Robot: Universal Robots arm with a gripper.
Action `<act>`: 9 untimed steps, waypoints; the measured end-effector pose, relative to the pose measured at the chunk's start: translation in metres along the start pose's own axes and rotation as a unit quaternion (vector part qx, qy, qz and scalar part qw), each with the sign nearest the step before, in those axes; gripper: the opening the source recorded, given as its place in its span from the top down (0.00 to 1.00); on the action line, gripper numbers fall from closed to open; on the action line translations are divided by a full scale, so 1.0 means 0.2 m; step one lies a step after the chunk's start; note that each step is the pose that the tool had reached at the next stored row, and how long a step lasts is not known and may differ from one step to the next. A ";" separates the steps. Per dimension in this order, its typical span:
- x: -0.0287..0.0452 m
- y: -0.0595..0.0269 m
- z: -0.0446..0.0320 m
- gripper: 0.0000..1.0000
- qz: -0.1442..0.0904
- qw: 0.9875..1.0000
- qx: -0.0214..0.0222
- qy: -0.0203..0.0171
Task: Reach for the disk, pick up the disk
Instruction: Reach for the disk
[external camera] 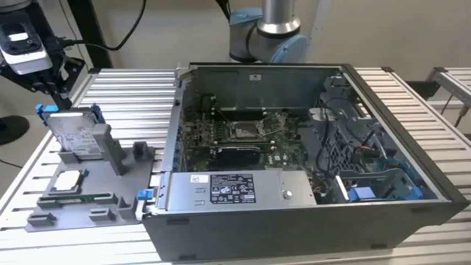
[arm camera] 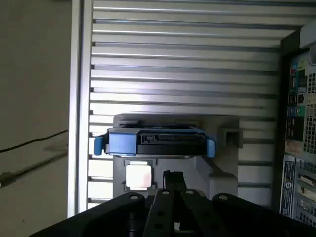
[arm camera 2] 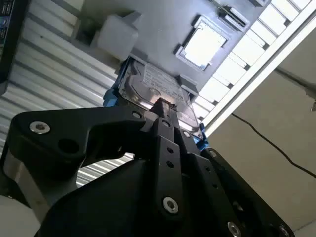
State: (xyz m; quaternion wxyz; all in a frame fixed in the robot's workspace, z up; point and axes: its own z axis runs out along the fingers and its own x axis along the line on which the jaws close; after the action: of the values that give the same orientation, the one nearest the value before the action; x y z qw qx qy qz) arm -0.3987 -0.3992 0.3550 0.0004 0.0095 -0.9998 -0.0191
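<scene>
The disk (external camera: pixel 74 131) is a silver-grey hard drive with a white label and blue rails. It stands on edge in a grey holder (external camera: pixel 96 193) at the exterior view's left. In the second wrist view the disk's (arm camera 2: pixel 153 85) labelled face shows. In the first wrist view the disk (arm camera: pixel 158 141) appears edge-on between its blue rails. My gripper (external camera: pixel 48 88) hangs above and just behind the disk, apart from it. In both wrist views its black fingers (arm camera 2: pixel 160 111) (arm camera: pixel 168 178) meet at the tips, shut on nothing.
A small square silver chip (external camera: pixel 68 179) lies flat on the same holder, nearer the front. An open computer case (external camera: pixel 294 165) stands on the slatted metal table (external camera: pixel 132 94) to the exterior view's right. A dark stand (external camera: pixel 88 27) rises behind the gripper.
</scene>
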 end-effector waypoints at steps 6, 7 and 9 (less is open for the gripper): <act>0.000 0.000 0.000 1.00 0.000 1.000 0.000 0.000; 0.000 0.000 0.000 1.00 0.000 1.000 0.000 0.000; 0.000 0.000 0.000 1.00 0.000 1.000 0.000 0.000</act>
State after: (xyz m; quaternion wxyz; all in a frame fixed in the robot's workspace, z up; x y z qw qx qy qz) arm -0.3987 -0.3992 0.3550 0.0004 0.0096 -0.9998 -0.0191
